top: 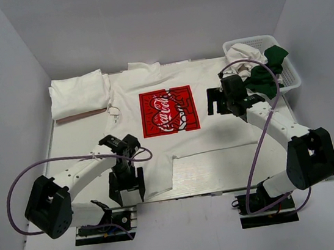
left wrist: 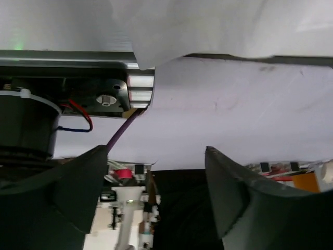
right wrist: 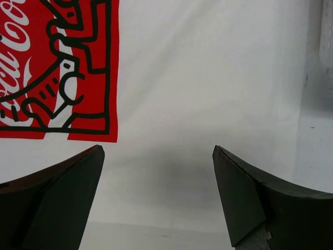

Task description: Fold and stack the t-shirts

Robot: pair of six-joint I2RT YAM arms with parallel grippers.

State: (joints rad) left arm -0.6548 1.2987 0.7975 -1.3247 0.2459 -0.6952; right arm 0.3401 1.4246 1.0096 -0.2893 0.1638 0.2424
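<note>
A white t-shirt (top: 174,136) with a red square Coca-Cola print (top: 167,111) lies spread flat on the table. My left gripper (top: 128,196) is open and empty at the shirt's near left corner, by the table's front edge. The left wrist view shows the shirt's hem (left wrist: 208,26) hanging over that edge, above the open gripper (left wrist: 156,179). My right gripper (top: 216,101) is open and empty, low over the shirt's right side. The right wrist view shows the print (right wrist: 57,67) ahead-left of this gripper (right wrist: 158,174). A folded white pile (top: 80,94) lies at the back left.
A white lattice basket (top: 293,74) stands at the back right, holding a crumpled white shirt (top: 246,51) and a dark green shirt (top: 266,75). Bare table (top: 222,167) shows near the front right. White walls enclose the table on three sides.
</note>
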